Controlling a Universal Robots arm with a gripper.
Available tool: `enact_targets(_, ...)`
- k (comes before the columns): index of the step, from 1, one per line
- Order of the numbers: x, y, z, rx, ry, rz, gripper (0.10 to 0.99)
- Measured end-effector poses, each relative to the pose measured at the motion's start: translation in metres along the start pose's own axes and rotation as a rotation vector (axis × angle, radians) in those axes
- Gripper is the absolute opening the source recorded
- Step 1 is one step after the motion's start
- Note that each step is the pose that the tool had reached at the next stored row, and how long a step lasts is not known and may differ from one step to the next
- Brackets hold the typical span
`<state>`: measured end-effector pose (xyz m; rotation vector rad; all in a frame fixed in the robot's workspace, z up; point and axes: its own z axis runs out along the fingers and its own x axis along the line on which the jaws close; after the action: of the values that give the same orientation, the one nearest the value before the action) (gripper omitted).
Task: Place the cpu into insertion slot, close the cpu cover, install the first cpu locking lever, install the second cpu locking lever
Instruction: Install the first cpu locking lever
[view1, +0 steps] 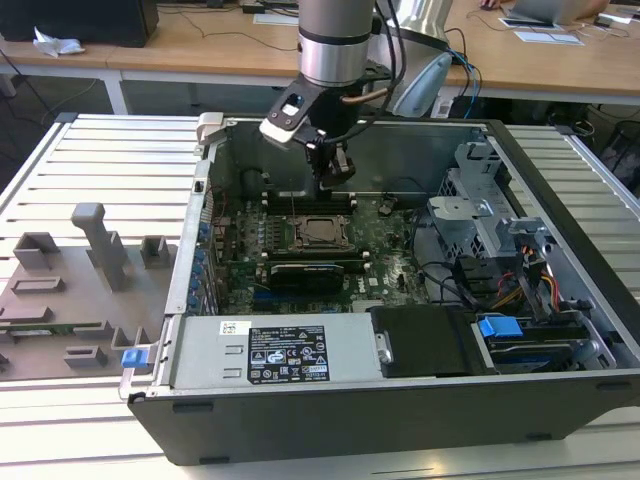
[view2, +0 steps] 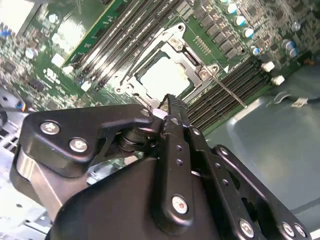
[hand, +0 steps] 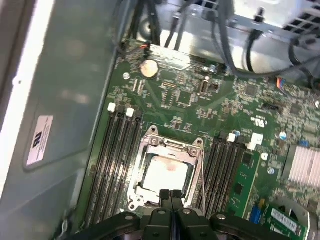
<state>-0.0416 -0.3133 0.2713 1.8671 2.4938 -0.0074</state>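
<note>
The cpu (hand: 165, 175) (view2: 165, 77) lies in the insertion slot (view1: 320, 233), its pale top showing through the cut-out of the cpu cover (hand: 172, 148) (view2: 176, 44). The cover lies flat over the chip. A thin metal lever (view2: 228, 90) runs out from one socket corner across the memory slots. My gripper (view1: 332, 178) (hand: 171, 194) (view2: 170, 100) hangs just above the socket's edge. Its fingers are pressed together and hold nothing.
Long black memory slots (hand: 117, 150) (hand: 222, 165) flank the socket. The open computer case (view1: 560, 390) has a drive cage (view1: 480, 200) and cables at the exterior view's right and a power supply (view1: 270, 350) in front. Grey fixtures (view1: 100, 240) stand on the table at the left.
</note>
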Motion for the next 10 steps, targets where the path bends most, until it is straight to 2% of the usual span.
enact_targets(1, 0.0, 0.0, 0.0, -0.001, 0.0006, -0.047, 0.106)
enact_targets(4, 0.0, 0.0, 0.0, -0.003, 0.0017, -0.14, 0.106)
enact_targets(10, 0.0, 0.0, 0.0, -0.007, 0.0037, -0.31, 0.106)
